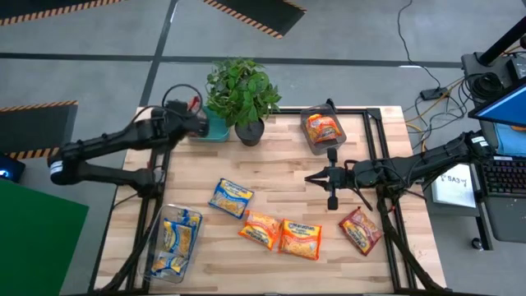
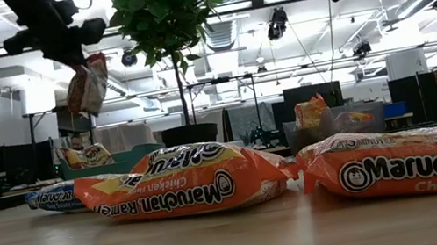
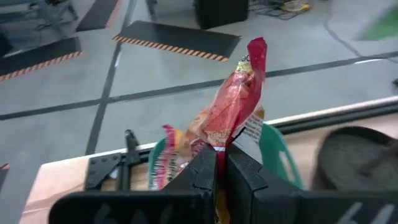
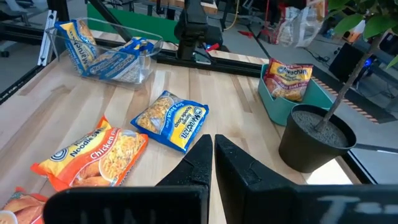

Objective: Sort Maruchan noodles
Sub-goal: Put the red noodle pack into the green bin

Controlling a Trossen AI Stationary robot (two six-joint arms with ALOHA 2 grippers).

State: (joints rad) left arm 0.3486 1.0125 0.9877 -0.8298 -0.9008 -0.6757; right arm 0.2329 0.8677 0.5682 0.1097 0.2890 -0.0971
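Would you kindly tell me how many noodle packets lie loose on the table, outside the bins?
4: a blue packet left of centre, an orange packet beside a second orange packet in the middle, and a red packet further right, near the right arm. None appears hidden.

potted plant (image 1: 241, 94) at table's far edge | laptop (image 1: 505, 107) off right

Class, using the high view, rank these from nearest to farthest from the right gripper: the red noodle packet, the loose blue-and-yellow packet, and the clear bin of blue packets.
Measured from the right gripper, shut and empty at mid-table:
1. Red noodle packet, near the table's front right.
2. Loose blue-and-yellow packet, left of centre.
3. Clear bin of blue packets, front-left corner.
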